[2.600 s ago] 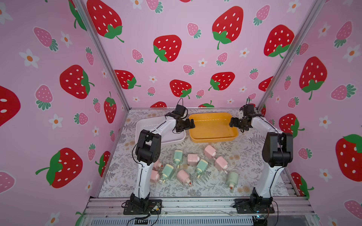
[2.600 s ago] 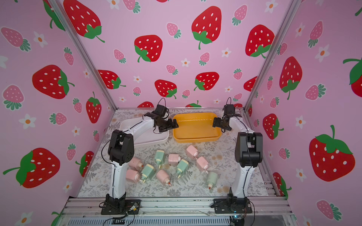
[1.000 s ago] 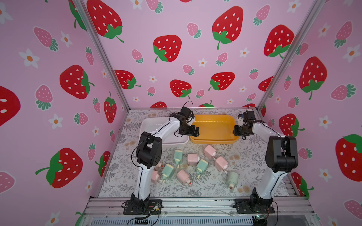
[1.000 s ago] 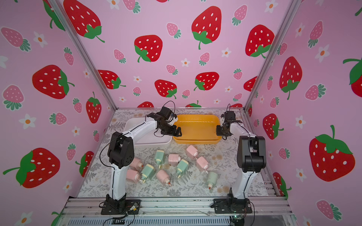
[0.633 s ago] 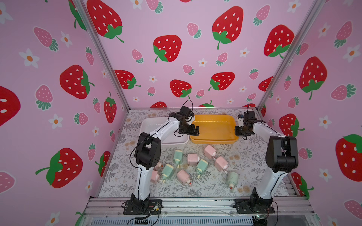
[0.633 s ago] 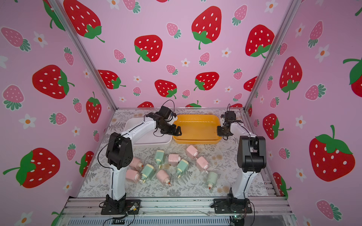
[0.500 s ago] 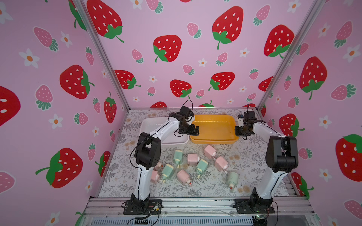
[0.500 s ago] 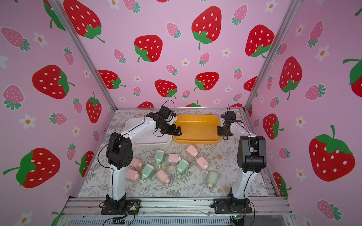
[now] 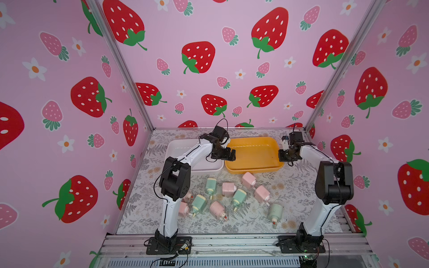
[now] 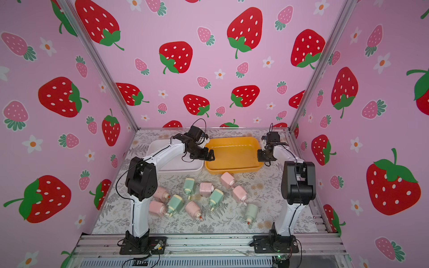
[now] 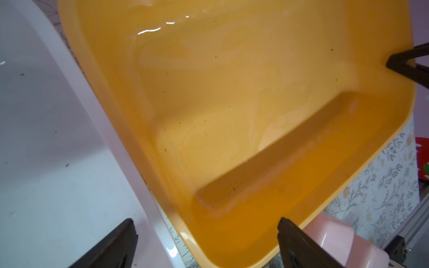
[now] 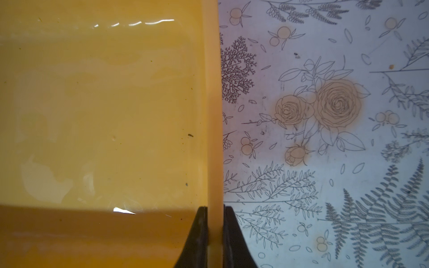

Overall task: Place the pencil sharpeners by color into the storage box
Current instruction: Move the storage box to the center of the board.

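Far left, the white bin [image 9: 183,150] sits flat on the flowery table [image 9: 290,192]. The left tool [image 9: 228,155] hangs right over the seam where that bin meets the orange one. In both top views it's just a dark lump. The left wrist view [image 11: 205,220] is what sells it: the jaws are spread wide with nothing between them, one of the fingers [image 11: 111,246] over the white bin and its partner over the orange bin's near corner.

The pencil sharpeners [image 9: 228,189] all lie loose on the table in front of the bins, six pink and four green, well apart from either tool. One pink one [image 9: 187,197] is mostly tucked behind the left arm in a top view, yet it [image 10: 161,192] also shows nearly whole in a top view. The left wrist view only catches a single pink one [image 11: 336,234], just outside the orange bin's corner.

The orange bin [image 9: 255,170] sits right up against the white one. At its right rim is the right tool [image 9: 284,158]. From above you can't really see the pinch. The right wrist view [image 12: 214,208] shows it plainly: both fingers [image 12: 197,232] are squeezed onto the rim, one inside the bin and one outside. The left wrist view even catches that tool's dark tip [image 11: 406,67] on the far rim.
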`<state>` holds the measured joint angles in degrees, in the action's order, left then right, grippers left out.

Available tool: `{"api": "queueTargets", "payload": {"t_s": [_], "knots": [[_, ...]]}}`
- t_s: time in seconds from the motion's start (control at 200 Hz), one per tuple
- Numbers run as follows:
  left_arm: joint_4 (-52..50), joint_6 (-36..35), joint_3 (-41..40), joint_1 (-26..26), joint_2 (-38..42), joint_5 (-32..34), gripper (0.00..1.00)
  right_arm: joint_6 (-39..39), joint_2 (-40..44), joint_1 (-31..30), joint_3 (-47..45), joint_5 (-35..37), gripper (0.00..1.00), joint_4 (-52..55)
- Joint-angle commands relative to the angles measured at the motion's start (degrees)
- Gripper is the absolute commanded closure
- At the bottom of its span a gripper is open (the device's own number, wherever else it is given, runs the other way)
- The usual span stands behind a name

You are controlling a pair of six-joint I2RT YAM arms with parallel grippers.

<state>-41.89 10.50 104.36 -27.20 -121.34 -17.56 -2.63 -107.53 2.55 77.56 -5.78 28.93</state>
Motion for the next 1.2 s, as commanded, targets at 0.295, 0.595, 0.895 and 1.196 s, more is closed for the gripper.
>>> {"api": "queueTargets", "payload": {"t_s": [0.295,0.595,0.895,1.196], "knots": [[-0.7,-0.7,-0.2,0.1,0.1,-2.1,0.01,4.1,3.2,-1.1,-1.3,1.0,0.89,3.3],[0.2,-1.0,-2.2,0.0,2.0,-2.5,0.00,6.2,2.5,-2.1,-0.8,2.0,0.74,2.1],[6.5,2.2,-8.2,-0.3,9.8,1.9,0.00,7.8,10.9,-5.1,-5.1,5.0,0.40,1.9],[8.7,1.4,-13.4,-2.2,17.1,3.9,0.00,16.7,22.9,-10.6,-13.4,3.7,0.00,2.4]]}}
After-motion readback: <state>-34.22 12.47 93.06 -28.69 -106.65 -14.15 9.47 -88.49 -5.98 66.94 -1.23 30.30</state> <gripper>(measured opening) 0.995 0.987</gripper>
